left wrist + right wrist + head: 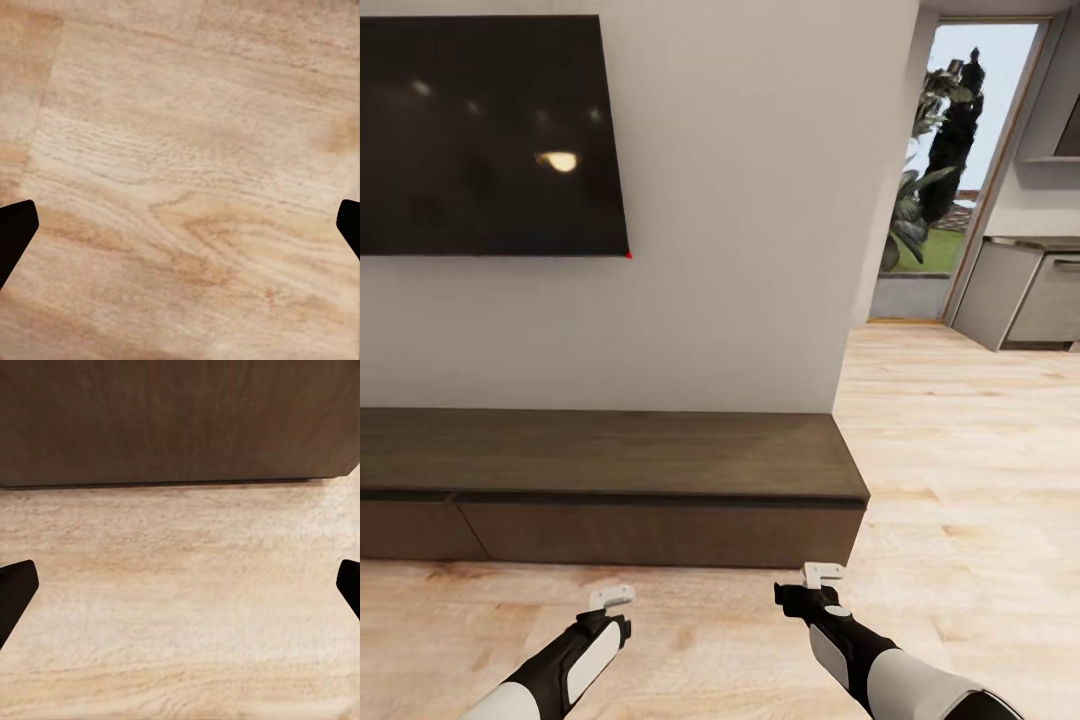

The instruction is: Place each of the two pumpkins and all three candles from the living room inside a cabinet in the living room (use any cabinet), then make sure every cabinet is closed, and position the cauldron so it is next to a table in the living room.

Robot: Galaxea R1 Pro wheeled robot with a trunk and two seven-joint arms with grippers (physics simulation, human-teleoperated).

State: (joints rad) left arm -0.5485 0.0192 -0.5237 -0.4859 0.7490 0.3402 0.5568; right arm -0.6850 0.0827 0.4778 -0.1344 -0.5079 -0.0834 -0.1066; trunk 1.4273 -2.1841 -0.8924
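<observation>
The long low dark-brown cabinet (610,455) stands against the white wall, and its drawer fronts (660,535) sit flush and shut. Its flat top is bare. My left gripper (612,597) hangs low over the wood floor just in front of it, open, with only floorboards between its dark fingertips (13,232). My right gripper (823,575) is near the cabinet's right end, also open and holding nothing; the right wrist view looks at the cabinet's front (180,420) close ahead. The pumpkins, candles, cauldron and table are out of view.
A large black TV (490,130) hangs on the wall above the cabinet. The wall ends at a corner (860,250); right of it, light wood floor (960,450) runs to a glass door (945,170) and grey kitchen cabinets (1030,295).
</observation>
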